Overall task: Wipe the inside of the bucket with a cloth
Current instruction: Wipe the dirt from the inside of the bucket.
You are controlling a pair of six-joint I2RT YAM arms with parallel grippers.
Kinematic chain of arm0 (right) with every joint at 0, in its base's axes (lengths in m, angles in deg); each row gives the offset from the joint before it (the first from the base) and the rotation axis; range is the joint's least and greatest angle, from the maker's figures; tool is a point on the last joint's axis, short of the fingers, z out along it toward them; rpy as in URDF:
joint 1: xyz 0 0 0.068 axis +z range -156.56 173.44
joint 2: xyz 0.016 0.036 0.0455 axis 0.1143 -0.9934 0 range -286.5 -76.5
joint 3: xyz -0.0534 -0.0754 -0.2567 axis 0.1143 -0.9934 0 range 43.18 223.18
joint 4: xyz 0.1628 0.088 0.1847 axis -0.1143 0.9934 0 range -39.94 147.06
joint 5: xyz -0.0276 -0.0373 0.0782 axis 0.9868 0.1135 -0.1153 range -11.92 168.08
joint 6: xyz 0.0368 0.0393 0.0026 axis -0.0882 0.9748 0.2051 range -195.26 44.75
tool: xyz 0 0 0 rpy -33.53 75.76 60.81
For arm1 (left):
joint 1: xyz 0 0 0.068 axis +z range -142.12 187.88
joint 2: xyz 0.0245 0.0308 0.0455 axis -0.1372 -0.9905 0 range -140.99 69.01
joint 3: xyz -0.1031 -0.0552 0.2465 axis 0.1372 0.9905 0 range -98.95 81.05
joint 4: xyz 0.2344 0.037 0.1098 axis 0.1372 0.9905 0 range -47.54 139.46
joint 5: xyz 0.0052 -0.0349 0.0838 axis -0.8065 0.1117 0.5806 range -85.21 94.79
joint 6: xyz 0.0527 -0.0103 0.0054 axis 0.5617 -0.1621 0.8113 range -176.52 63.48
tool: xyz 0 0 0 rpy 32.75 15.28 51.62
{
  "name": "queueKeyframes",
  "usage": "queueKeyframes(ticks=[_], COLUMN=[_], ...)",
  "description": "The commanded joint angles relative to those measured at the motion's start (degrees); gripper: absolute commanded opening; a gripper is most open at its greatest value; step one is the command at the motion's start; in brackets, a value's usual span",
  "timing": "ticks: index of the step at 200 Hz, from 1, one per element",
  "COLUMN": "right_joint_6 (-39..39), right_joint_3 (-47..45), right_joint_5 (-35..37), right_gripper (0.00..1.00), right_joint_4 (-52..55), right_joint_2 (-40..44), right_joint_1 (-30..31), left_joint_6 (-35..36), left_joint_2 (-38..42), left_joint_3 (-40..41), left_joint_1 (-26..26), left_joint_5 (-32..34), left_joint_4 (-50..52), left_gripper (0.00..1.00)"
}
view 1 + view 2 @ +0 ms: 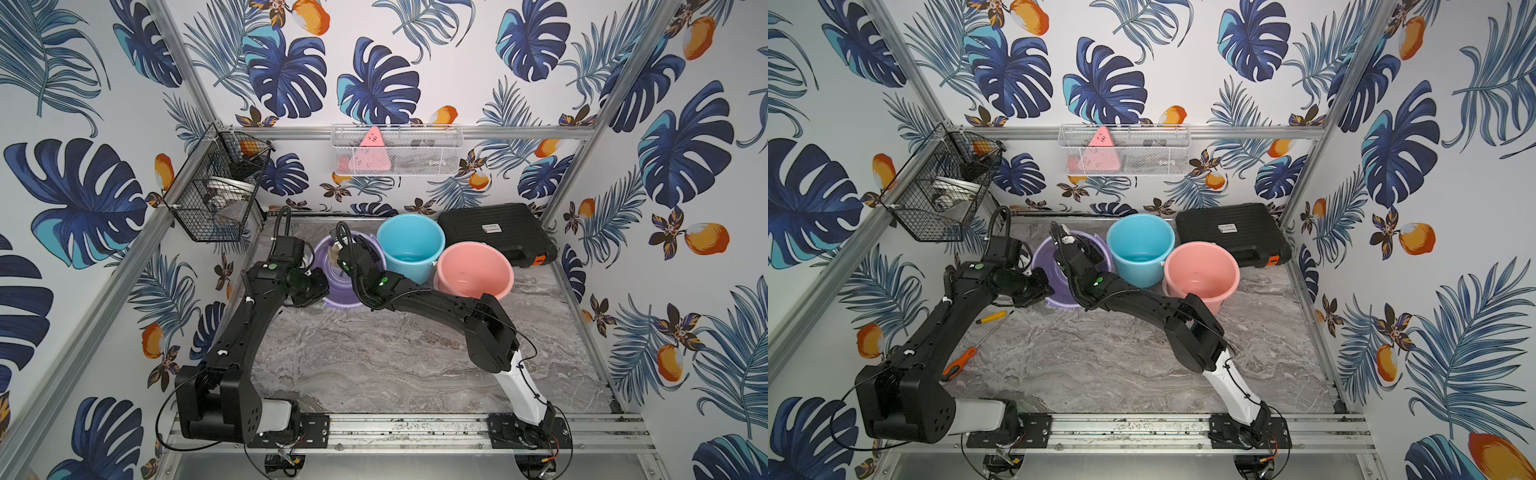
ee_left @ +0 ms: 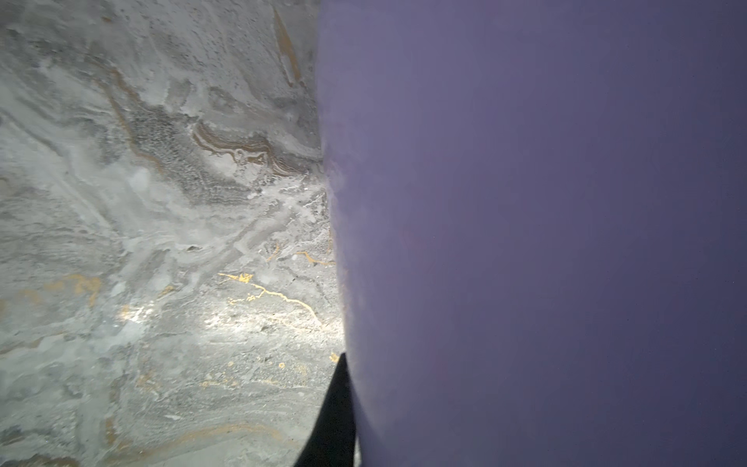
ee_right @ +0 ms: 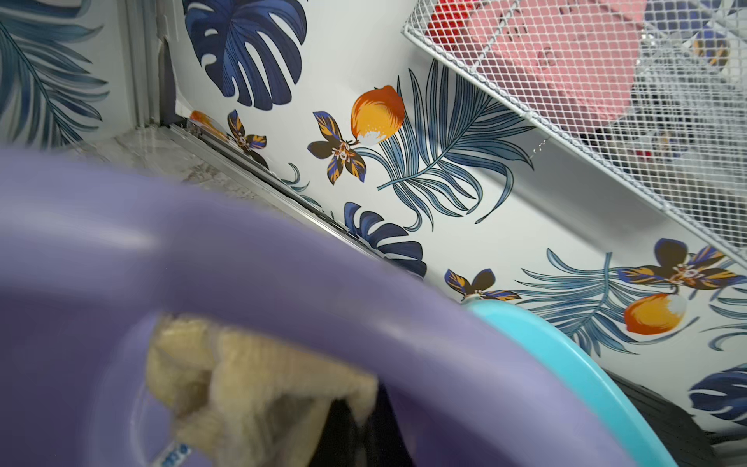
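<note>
Purple bucket (image 2: 525,242), rim pinched by your left hand (image 1: 1030,266); your right hand (image 1: 338,264) pinches the cloth (image 3: 250,376) inside: wiping seemingly underway, unfinished

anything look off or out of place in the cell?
Yes. The purple bucket looks tipped, unlike the upright blue bucket and pink bucket; the left gripper grips its rim while the right gripper holds the cloth inside. A yellow-handled screwdriver and an orange-handled screwdriver lie loose on the table, unrelated to wiping.
</note>
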Motion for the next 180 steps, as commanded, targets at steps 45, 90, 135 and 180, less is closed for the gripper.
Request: queueKeyframes(ticks=[45, 90, 135, 180], right_joint_6=[9.17, 18.60, 15.26, 11.98], right_joint_3=[-3.80, -4.18, -3.91, 5.94], right_joint_5=[-3.12, -16.83, -14.36, -19.29], right_gripper=[0.00, 0.00, 0.00, 0.00], right_joint_4=[16.70, 19.44, 13.36, 13.09], right_joint_2=[3.56, 8.39, 7.86, 3.54], right_joint_1=[5.19, 3.24, -0.17, -1.79], left_joint_6=[-2.06, -2.14, -1.32, 1.15], left_joint_2=[-0.99, -1.22, -1.25, -3.44], left_joint_3=[-3.67, -3.56, -2.84, -2.80], left_joint_1=[-0.01, 0.10, 0.31, 0.36], left_joint_5=[2.06, 1.85, 1.00, -0.57], left_joint_4=[0.43, 0.06, -0.08, 0.66], left_gripper=[0.00, 0.00, 0.00, 0.00])
